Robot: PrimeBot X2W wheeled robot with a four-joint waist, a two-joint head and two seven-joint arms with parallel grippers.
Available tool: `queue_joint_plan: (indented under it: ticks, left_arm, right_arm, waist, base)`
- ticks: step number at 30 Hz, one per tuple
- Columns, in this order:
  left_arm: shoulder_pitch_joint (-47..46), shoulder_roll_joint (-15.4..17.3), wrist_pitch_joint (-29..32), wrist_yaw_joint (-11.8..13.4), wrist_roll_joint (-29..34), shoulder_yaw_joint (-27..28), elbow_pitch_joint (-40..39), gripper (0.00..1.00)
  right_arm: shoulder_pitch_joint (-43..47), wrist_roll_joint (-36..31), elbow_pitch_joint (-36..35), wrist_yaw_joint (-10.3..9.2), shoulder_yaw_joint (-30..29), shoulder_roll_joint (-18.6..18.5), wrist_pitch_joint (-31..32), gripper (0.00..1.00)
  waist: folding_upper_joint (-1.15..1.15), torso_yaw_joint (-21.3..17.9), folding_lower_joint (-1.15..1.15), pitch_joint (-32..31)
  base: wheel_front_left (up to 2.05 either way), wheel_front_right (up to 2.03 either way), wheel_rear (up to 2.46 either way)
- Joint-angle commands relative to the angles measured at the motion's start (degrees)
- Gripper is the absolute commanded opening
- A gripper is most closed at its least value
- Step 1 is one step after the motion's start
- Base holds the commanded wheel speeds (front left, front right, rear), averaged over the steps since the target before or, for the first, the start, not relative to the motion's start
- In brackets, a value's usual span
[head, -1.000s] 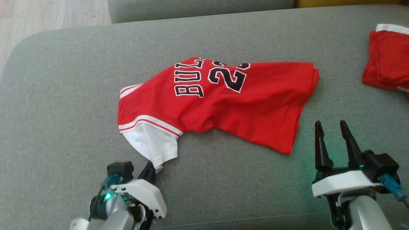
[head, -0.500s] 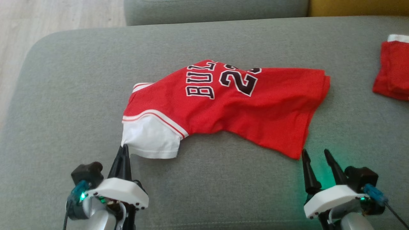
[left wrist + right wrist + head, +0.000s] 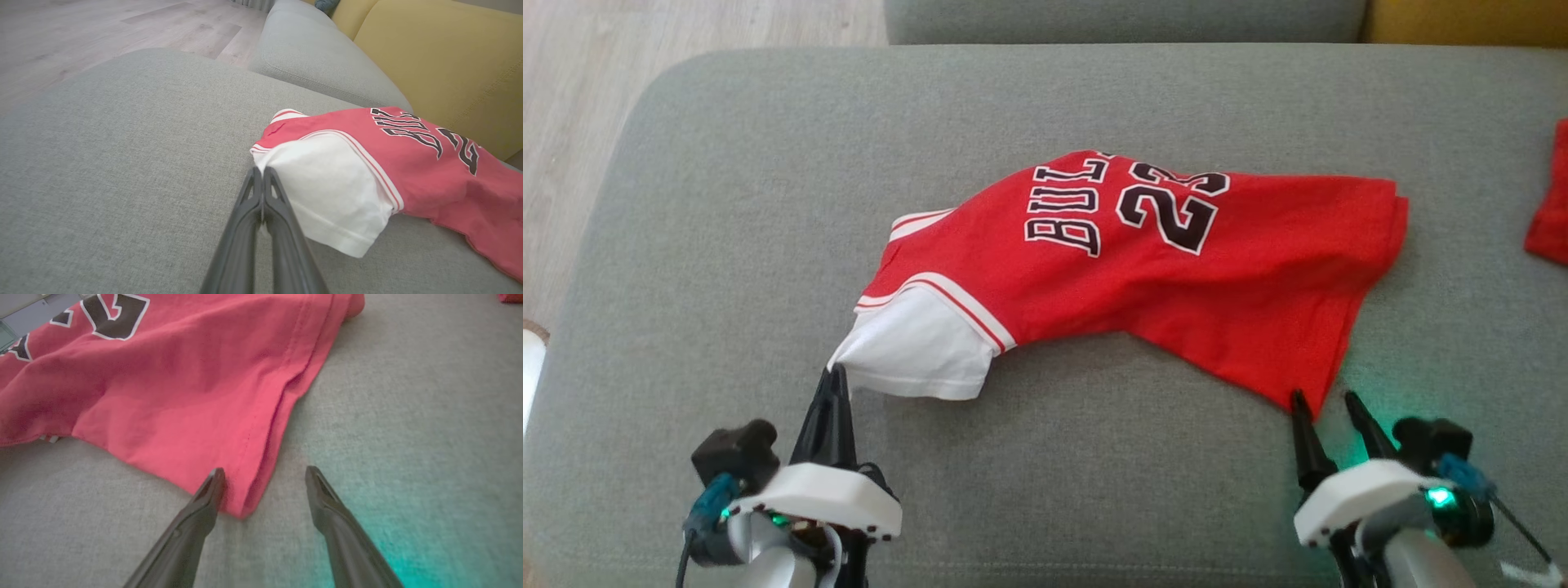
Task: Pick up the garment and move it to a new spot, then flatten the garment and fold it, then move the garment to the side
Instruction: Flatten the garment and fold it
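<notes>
A red jersey with black "BULLS 23" lettering point(image 3: 1176, 278) lies crumpled across the grey sofa cushion point(image 3: 727, 204), its white sleeve point(image 3: 915, 351) pointing toward me. My left gripper point(image 3: 834, 377) is shut on the corner of that sleeve; the left wrist view shows the closed fingertips point(image 3: 261, 173) at the sleeve's edge point(image 3: 327, 192). My right gripper point(image 3: 1323, 398) is open at the jersey's near right hem corner. In the right wrist view the hem corner point(image 3: 241, 498) lies between the two fingers point(image 3: 210, 490), with the gripper point(image 3: 263, 473) open around it.
Another red garment point(image 3: 1550, 204) lies at the cushion's far right edge. Wooden floor point(image 3: 572, 98) runs past the cushion's left edge. A second grey cushion point(image 3: 1094, 20) and a yellow backrest point(image 3: 441, 53) stand behind.
The camera has shifted, sliding the scene right. My left gripper has turned and drawn the sleeve out leftward. My right gripper has come up to the hem corner.
</notes>
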Motion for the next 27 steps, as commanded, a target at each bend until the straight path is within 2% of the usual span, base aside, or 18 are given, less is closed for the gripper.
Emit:
queue_joint_plan:
  ticks: [1,5,6,7,9,10,15,19,27]
  left_arm:
    - [-1.4,0.7,-0.2,0.4,0.1,2.0,-2.1,0.0]
    - [-1.7,0.6,-0.2,0.5,0.0,1.7,-2.2,0.0]
    - [-1.7,0.6,-0.2,0.5,0.0,1.7,-2.2,0.0]
    - [-1.8,0.6,-0.2,0.5,-0.1,1.7,-2.2,0.0]
    - [-2.0,0.6,-0.3,0.5,-0.1,1.8,-2.4,0.0]
    - [-2.1,0.6,-0.4,0.5,-0.1,1.8,-2.5,0.0]
    - [-3.2,0.9,-0.7,0.1,0.2,2.2,-3.4,0.0]
    - [-4.5,1.4,-0.9,-0.3,0.7,2.6,-5.3,0.0]
    - [-9.8,5.0,-0.5,-1.0,2.9,4.1,-16.0,0.0]
  right_arm:
    - [-1.9,0.2,-0.4,0.37,1.8,-0.2,-0.6,1.0]
    - [-3.5,0.6,3.1,0.37,3.3,-0.2,-0.1,1.0]
    - [-3.7,0.6,3.7,0.37,3.8,-0.2,0.1,0.64]
    - [-3.9,0.7,4.3,0.37,4.3,-0.2,0.3,0.47]
    - [-4.2,0.9,5.1,0.37,4.9,-0.2,0.5,0.26]
    - [-4.4,0.9,5.4,0.37,5.1,-0.2,0.4,0.0]
    - [-5.4,1.5,3.8,0.37,4.9,-0.2,-1.4,0.0]
    - [-5.9,2.4,-1.1,0.37,4.8,-0.2,-2.6,0.0]
    - [-5.8,0.9,-22.8,0.37,2.3,-0.2,-0.6,0.0]
  waist:
    - [0.0,0.2,0.0,0.2]
    - [0.0,0.5,0.0,0.4]
    - [0.0,0.5,0.0,0.5]
    - [0.0,0.5,0.0,0.5]
    - [0.0,0.4,0.0,0.4]
    - [0.0,0.3,0.0,0.3]
    - [0.0,-0.9,0.0,-0.8]
    - [0.0,-2.3,0.0,-2.5]
    - [0.0,-4.5,0.0,-7.2]
  base:
    - [0.0,0.0,0.0]
    - [0.0,0.0,0.0]
    - [0.0,0.0,0.0]
    - [0.0,0.0,0.0]
    - [0.0,0.0,0.0]
    - [0.0,0.0,0.0]
    - [0.0,0.0,0.0]
    - [0.0,0.0,0.0]
    - [0.0,0.0,0.0]
